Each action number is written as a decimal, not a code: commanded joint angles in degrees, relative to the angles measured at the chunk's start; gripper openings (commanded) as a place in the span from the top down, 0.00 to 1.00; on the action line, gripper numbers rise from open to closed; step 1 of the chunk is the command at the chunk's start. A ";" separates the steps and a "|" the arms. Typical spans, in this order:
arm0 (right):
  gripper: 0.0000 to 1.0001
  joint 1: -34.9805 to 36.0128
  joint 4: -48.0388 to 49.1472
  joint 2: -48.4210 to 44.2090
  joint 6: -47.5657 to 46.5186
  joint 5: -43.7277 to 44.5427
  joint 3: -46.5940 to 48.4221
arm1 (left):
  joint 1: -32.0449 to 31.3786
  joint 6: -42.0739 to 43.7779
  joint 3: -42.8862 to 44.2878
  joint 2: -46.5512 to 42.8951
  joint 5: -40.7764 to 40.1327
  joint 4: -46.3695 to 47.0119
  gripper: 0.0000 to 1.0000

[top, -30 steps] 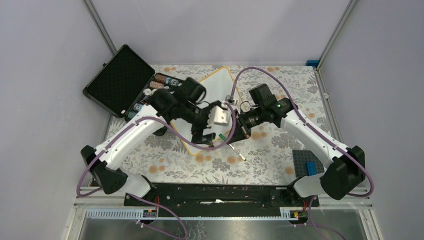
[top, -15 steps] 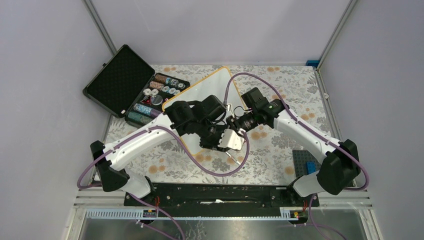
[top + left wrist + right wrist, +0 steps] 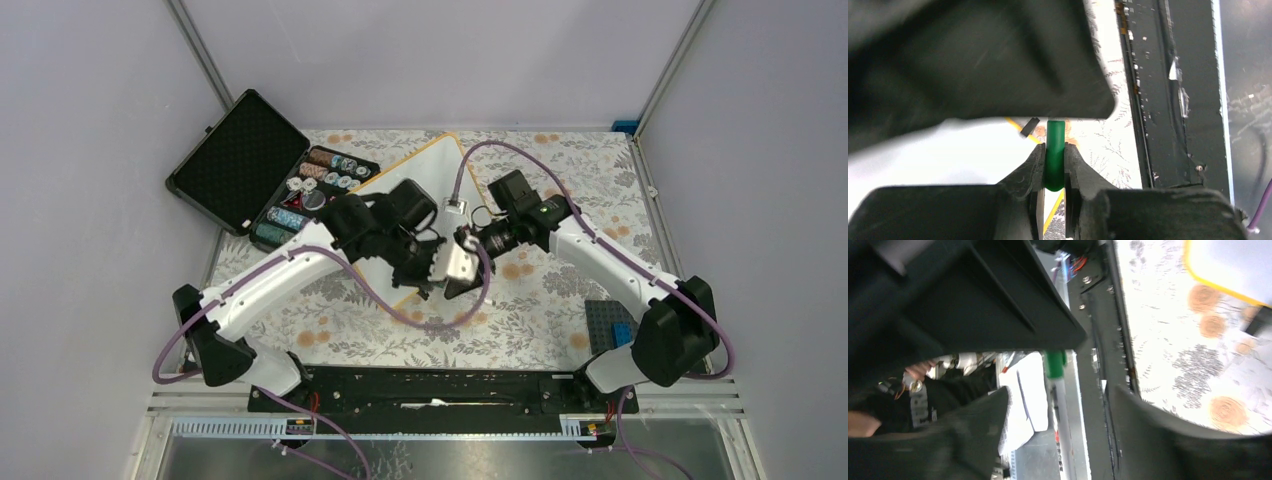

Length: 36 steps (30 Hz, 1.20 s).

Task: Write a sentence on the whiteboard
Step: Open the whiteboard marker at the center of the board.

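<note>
The whiteboard [image 3: 441, 164], white with an orange-yellow rim, lies tilted at mid-table, mostly under both arms. No sentence is in view on the parts that show. My left gripper [image 3: 441, 279] [image 3: 1055, 152] is shut on the green end of a marker [image 3: 1056, 131] above the board's near edge [image 3: 1013, 123]. My right gripper [image 3: 468, 244] [image 3: 1058, 410] faces it and stands open. The marker [image 3: 1055, 365], green end and white barrel, runs between its spread fingers [image 3: 982, 426] without touching them. A corner of the whiteboard [image 3: 1228, 262] shows in the right wrist view.
An open black foam-lined case [image 3: 240, 160] with stacks of chips [image 3: 318, 184] stands at the back left. A grey plate with a blue brick [image 3: 616, 326] lies at the front right. Floral cloth [image 3: 540, 290] covers the table.
My left gripper has swung in from over the board and shut on the marker's green end. My right gripper, shut on the marker before, has opened and let go.
</note>
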 commanded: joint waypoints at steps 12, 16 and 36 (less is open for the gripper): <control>0.01 -8.94 4.31 -6.96 -0.45 6.33 3.18 | 21.62 -14.68 -3.19 -5.64 20.77 13.87 1.00; 0.05 -9.00 13.15 -6.46 11.46 3.68 2.15 | 21.80 -19.45 -4.25 -4.86 23.58 17.99 1.00; 0.49 -9.09 24.42 -5.38 26.69 3.09 2.03 | 21.98 -24.89 -6.35 -4.08 22.74 23.01 1.00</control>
